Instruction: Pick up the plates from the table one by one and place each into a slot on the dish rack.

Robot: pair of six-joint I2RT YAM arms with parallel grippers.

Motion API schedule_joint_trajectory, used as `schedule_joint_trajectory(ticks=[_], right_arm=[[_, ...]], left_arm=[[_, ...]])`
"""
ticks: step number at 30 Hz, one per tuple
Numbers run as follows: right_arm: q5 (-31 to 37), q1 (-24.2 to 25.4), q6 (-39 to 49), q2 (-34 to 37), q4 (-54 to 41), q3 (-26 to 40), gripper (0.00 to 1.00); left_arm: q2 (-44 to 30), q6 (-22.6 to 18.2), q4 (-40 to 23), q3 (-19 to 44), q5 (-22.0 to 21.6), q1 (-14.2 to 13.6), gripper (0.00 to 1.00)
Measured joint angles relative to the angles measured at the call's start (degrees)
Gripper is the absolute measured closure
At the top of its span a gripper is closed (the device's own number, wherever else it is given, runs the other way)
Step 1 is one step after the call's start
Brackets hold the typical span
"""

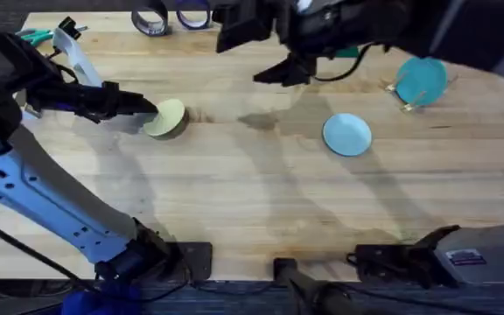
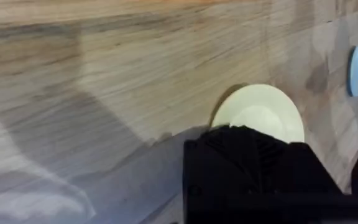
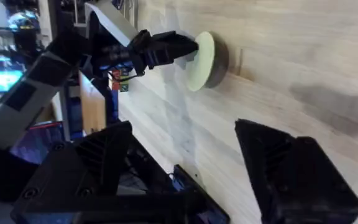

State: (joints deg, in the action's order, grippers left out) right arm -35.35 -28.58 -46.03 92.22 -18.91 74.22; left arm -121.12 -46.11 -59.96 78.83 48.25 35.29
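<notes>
On the wide plank table [image 1: 261, 201], the left arm reaches out low from the left edge, its gripper [image 1: 151, 108] closed on the near-left rim of the cream-yellow plate [image 1: 168, 117], which sits tilted at the left of the table's middle. The right arm hangs high over the far side, its gripper [image 1: 280, 74] spread wide and holding nothing (its own wrist view shows both dark fingers apart, with the cream plate framed between them in the distance). The light blue plate [image 1: 347, 134] lies flat right of centre, well apart from the cream one and nearer the right arm. Farther right, by the table's far-right edge, a darker teal plate [image 1: 422, 80] leans well back, face up, in the small wooden dish rack [image 1: 401, 94]. The rack lies clear across the table to the right of the held plate, so the coming carry looks like a long rightward sweep past the blue plate, with the cream plate only tilted, still well short of the upright attitude a slot demands.
</notes>
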Motion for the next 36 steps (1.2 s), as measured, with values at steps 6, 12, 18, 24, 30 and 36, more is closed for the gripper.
schedule_joint_trajectory(ticks=[6,12,18,24,30,36], right_arm=[[-0.04,-2.48,-5.09,4.63,2.33,0.00,0.006],[1.24,-6.33,-6.76,8.63,7.12,0.00,0.006],[5.02,-11.16,-7.41,12.19,11.80,0.00,0.006],[7.93,-15.47,-7.75,17.68,20.78,0.00,0.007],[11.94,-16.80,-7.82,19.44,23.16,0.00,0.007],[18.29,-19.60,-7.99,19.57,25.61,0.00,0.007]], left_arm=[[0.00,0.00,0.00,0.00,0.00,0.00,0.963],[0.00,0.00,0.00,0.00,0.00,0.00,0.963],[0.00,0.00,0.00,0.00,0.00,0.00,0.963],[0.00,0.00,0.00,0.00,0.00,0.00,0.963],[0.00,0.00,0.00,0.00,0.00,0.00,0.962],[0.00,0.00,-0.04,0.00,0.00,0.02,0.963]])
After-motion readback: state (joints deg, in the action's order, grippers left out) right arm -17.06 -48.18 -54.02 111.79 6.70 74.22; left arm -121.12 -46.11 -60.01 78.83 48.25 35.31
